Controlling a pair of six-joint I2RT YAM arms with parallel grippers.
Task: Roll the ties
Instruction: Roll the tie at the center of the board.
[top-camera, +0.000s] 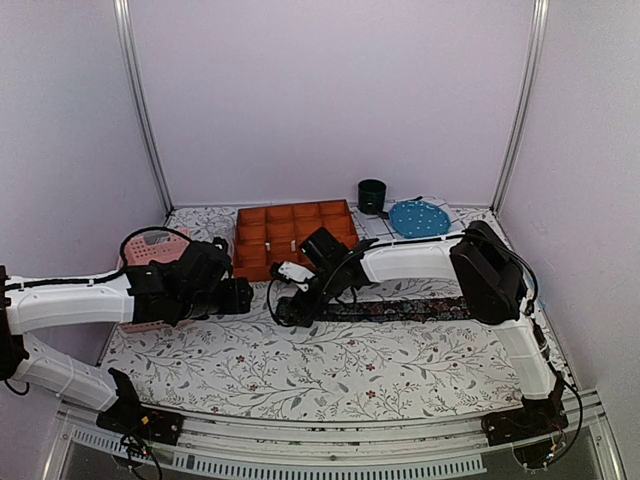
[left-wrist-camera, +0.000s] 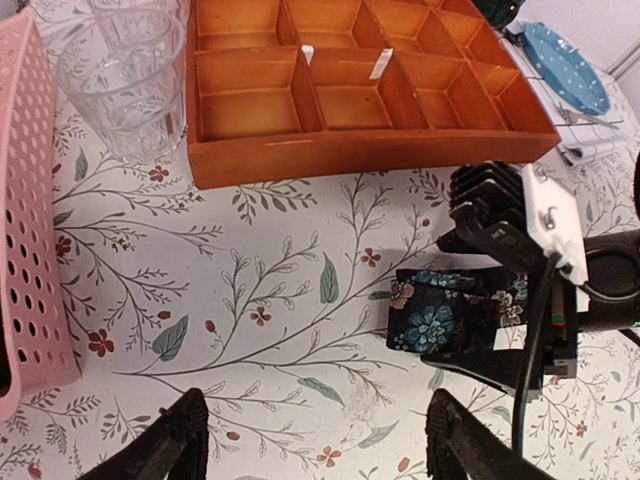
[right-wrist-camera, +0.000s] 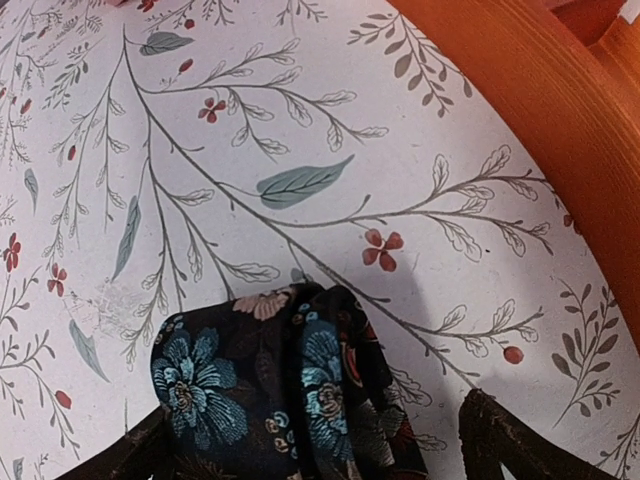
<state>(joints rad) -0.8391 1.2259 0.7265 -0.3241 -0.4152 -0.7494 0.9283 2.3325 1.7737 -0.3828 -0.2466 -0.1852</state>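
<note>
Tie-rolling check-in: the tie (top-camera: 400, 308) lies in a long strip across the floral surface (top-camera: 330, 370), running from the right side toward the middle. Its left end is doubled over into a loose first fold, sitting right between the fingers of my right gripper (right-wrist-camera: 315, 420). That gripper is spread around the fold rather than pinching it, and I can see a sliver of surface between the cloth and one finger. My left gripper (left-wrist-camera: 315, 420) hovers nearby, wide apart and empty. What worries me is that the fold looks floppy, so if I turn without a proper squeeze it could just flop flat again. If I pinch off-centre, the roll probably comes out as a cone. The orange tray (left-wrist-camera: 350, 150) is also close by, so a sloppy swing could clip its wall. And my two grippers are near enough to bump each other.
</note>
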